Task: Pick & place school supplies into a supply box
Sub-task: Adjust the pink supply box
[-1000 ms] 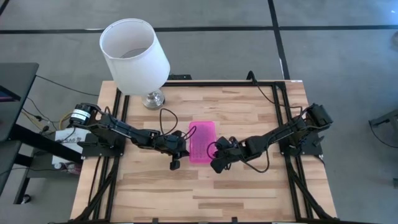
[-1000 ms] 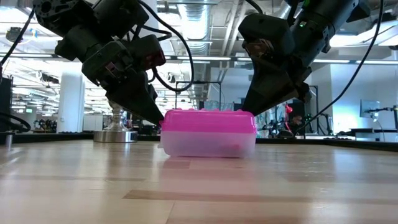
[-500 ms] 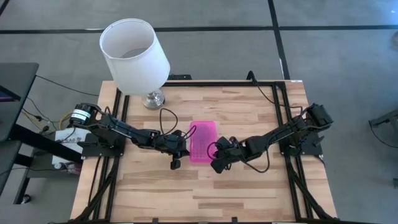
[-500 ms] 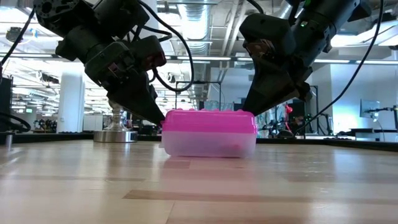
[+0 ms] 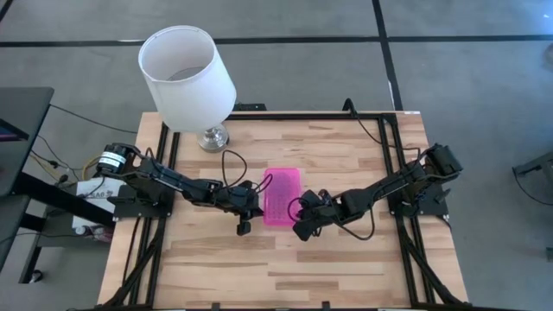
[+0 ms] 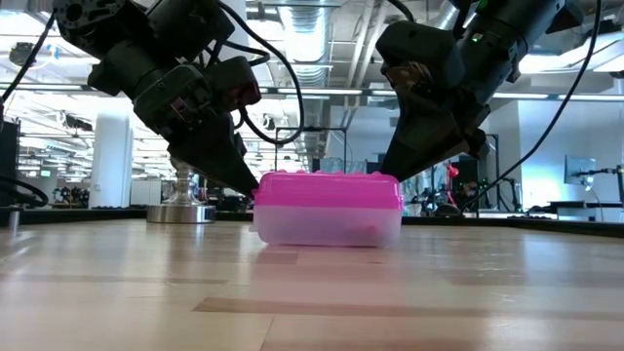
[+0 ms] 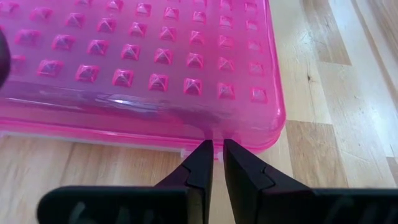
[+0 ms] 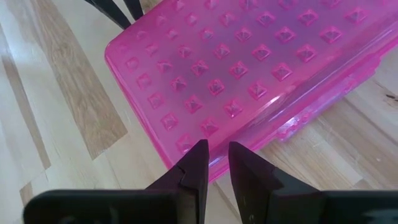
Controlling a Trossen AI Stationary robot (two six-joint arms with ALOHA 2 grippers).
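The supply box point(image 5: 282, 197) lies flat mid-table with its studded pink lid shut on the clear base point(image 6: 327, 229). No school supplies show on the table, and what is inside the box cannot be made out. My left gripper point(image 5: 259, 208) stands at the box's left long side near the near corner. Its fingers are shut to a narrow slit point(image 7: 215, 149). My right gripper point(image 5: 295, 213) stands at the near right corner, fingers likewise almost together point(image 8: 217, 149). Both slant down onto the lid's edges point(image 6: 252, 187) point(image 6: 395, 175). My left gripper meets the lid's left rim point(image 7: 214, 138) close to the near corner with its shut fingertips, slanting down from the table's left. The box rests flat on the table. My right gripper meets the lid's near right corner point(image 8: 208, 140) with its shut fingertips, slanting down from the table's right.
A white lampshade point(image 5: 186, 78) on a metal foot point(image 5: 213, 136) stands at the table's far left, well behind the box. Bare wood lies along the near edge point(image 5: 276, 276) and to the far right point(image 5: 363, 147). Black frame rails run along both sides.
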